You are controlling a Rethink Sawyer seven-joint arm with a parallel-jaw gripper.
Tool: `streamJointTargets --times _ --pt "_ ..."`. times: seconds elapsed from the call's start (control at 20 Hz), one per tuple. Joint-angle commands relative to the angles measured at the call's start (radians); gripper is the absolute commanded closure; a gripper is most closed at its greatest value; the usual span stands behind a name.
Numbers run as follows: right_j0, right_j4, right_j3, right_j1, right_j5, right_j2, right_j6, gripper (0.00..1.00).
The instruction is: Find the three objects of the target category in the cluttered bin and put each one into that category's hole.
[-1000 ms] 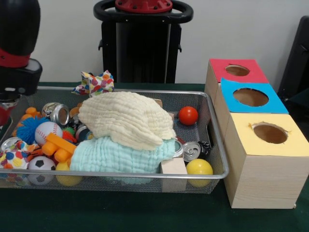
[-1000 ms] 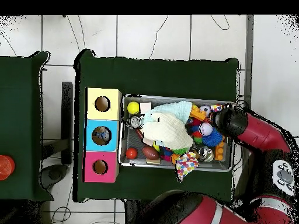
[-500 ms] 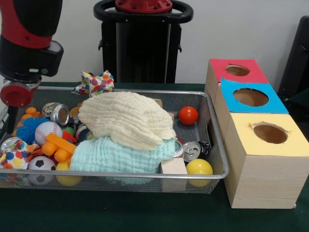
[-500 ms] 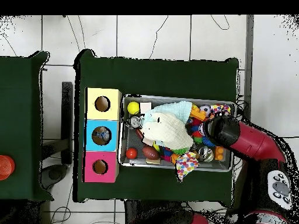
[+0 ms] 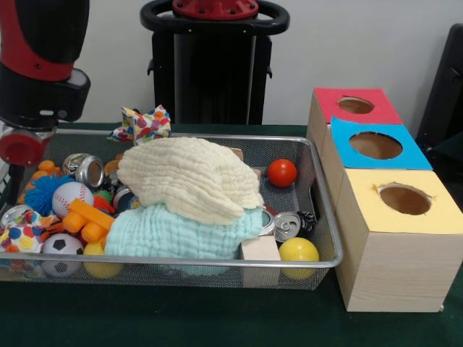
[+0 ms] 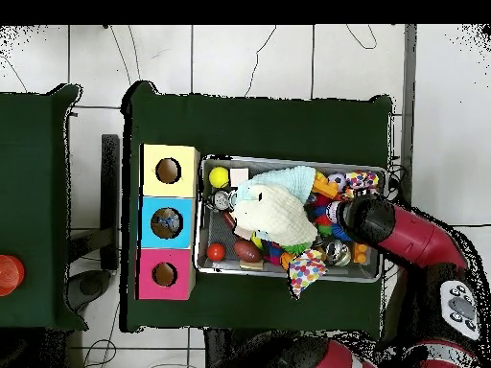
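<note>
Facing the basket: two cloths, cream over pale blue; one red ball, one yellow ball, several cans. Arm at left; jaws hidden, cannot tell. Overhead: three boxes with one hole each; arm's end covers the basket's right part.

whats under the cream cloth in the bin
The cream cloth lies on a pale mint cloth, with a wooden block and a can showing at its edge. Whatever else lies beneath is covered.
</note>
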Motion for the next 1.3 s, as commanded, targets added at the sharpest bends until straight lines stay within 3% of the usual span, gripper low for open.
streamJointTargets --times 0.05,0.75,0.95,1.3 --pt "-0.033 0.018 -0.036 0.15 -0.094 0.101 0.065 0.0" --pt "0.003 0.076 -0.083 0.197 -0.133 0.096 0.111 0.0" --pt "-0.017 0.075 -0.095 0.214 -0.16 0.109 0.093 0.0" --pt "-0.038 0.079 -0.146 0.213 -0.101 0.131 0.052 0.0"
